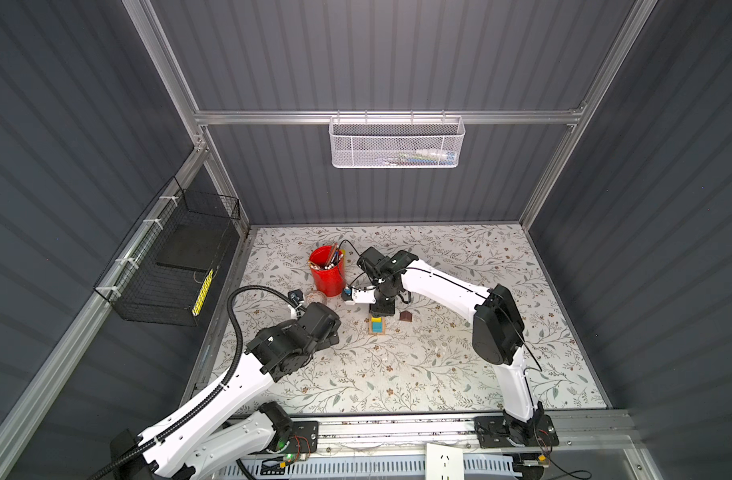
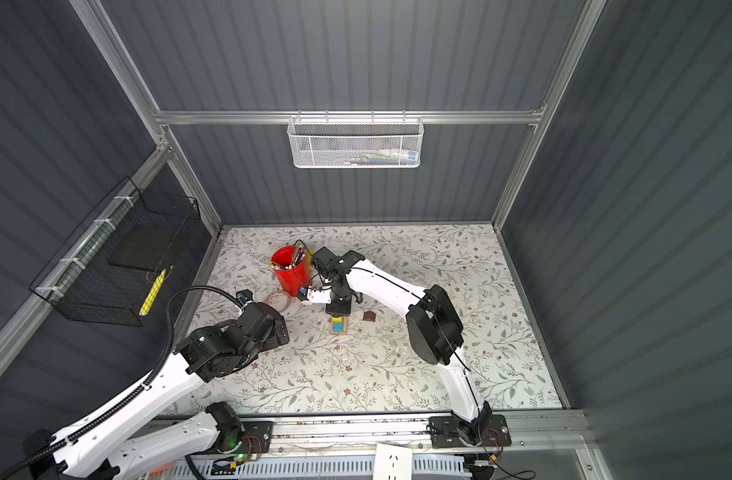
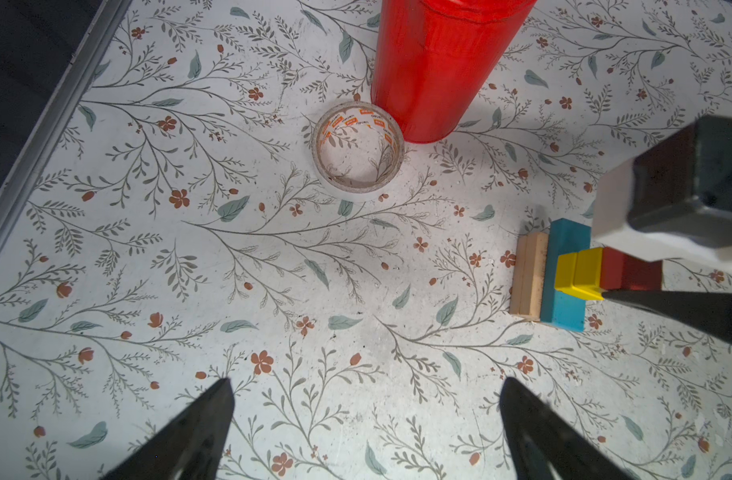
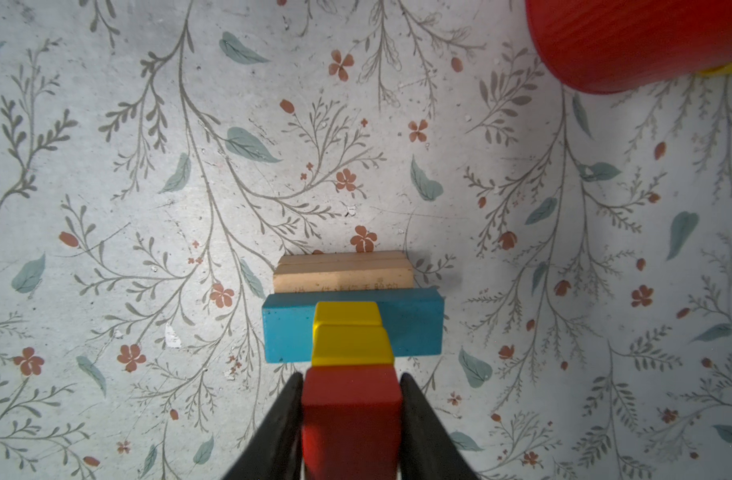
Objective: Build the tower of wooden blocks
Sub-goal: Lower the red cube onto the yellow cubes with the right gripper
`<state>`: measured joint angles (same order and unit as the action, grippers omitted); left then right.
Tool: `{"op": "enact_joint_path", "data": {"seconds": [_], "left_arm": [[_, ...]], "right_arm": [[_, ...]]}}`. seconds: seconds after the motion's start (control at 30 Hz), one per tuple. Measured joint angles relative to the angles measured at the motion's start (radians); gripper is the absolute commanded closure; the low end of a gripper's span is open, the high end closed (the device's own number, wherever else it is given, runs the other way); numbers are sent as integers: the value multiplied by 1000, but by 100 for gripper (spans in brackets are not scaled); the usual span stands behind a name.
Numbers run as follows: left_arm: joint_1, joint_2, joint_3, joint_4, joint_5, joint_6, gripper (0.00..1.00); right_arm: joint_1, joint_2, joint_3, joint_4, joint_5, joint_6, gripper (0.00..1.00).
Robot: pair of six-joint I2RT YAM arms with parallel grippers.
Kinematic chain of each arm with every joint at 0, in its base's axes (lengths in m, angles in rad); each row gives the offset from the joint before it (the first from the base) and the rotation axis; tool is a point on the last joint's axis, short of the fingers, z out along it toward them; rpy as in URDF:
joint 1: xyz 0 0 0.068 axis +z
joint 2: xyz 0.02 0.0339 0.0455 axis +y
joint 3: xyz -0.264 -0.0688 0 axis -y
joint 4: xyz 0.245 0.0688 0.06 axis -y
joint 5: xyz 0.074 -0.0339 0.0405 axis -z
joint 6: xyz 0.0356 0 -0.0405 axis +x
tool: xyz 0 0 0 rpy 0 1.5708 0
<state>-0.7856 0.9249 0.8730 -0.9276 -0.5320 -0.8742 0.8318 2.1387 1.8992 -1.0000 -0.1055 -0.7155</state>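
The right gripper (image 4: 351, 376) clamps the red cube (image 4: 351, 419) between its fingers, atop the yellow cubes (image 4: 349, 334) and the blue plank (image 4: 289, 328), mid-worktop (image 3: 272, 270). The left gripper (image 3: 366, 384) holds its fingers wide apart, nearer the worktop's left edge.

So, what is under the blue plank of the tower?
Under the blue plank lie tan planks; two stick out past its edge. Whether more lie beneath is hidden by it, the yellow cubes and the red cube in the right gripper.
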Motion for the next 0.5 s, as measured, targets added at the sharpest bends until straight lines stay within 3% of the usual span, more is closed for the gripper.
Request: {"op": "enact_joint_path", "data": {"seconds": [0.5], "left_arm": [[0, 0, 0, 0, 0, -2, 0]], "right_arm": [[0, 14, 24, -7, -4, 1, 67]]}}
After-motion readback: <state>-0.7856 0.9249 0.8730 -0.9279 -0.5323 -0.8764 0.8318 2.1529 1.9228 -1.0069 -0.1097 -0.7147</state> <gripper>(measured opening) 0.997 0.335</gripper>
